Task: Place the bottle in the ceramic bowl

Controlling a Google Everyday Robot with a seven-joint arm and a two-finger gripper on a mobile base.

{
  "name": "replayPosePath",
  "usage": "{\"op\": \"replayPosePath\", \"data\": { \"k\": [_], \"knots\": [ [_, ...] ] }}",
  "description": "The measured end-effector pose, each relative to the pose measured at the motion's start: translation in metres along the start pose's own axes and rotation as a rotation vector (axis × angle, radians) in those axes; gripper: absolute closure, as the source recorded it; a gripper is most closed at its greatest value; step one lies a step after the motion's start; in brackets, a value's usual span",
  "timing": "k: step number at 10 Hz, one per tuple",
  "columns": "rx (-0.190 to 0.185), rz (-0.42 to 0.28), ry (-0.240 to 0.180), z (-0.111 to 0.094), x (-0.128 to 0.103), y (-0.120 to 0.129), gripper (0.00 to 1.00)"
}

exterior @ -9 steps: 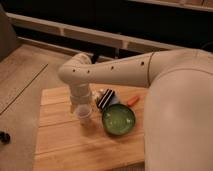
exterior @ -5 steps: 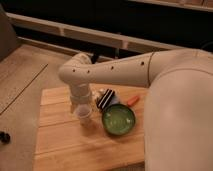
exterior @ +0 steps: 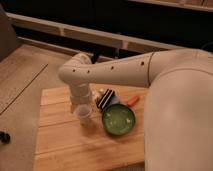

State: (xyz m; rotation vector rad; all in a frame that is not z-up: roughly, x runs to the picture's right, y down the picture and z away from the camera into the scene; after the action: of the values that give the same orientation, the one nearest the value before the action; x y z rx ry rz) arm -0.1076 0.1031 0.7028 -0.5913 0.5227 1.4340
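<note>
My gripper (exterior: 82,103) is hanging at the end of the wrist, pointing down over the wooden table (exterior: 60,145). Can't tell its grip state: the wrist is blocking it. A translucent whitish container (exterior: 82,115) is standing upright right below it; can't tell if that's the bottle or a cup. The green ceramic bowl (exterior: 119,120) is sitting just beside it, apart. A striped item (exterior: 105,98) and an orange item (exterior: 132,100) are lying behind the bowl.

Gripper (exterior: 81,103) above white cup (exterior: 83,116), green bowl (exterior: 119,120) beside
</note>
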Motion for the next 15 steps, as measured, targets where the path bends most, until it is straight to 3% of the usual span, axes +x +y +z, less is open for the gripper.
{"op": "replayPosePath", "data": {
  "k": [11, 13, 15],
  "knots": [
    [0.001, -0.003, -0.005, -0.001, -0.001, 0.001, 0.35],
    [0.004, -0.02, -0.056, -0.012, -0.017, 0.008, 0.35],
    [-0.003, -0.055, -0.198, -0.035, -0.072, 0.037, 0.35]
  ]
}}
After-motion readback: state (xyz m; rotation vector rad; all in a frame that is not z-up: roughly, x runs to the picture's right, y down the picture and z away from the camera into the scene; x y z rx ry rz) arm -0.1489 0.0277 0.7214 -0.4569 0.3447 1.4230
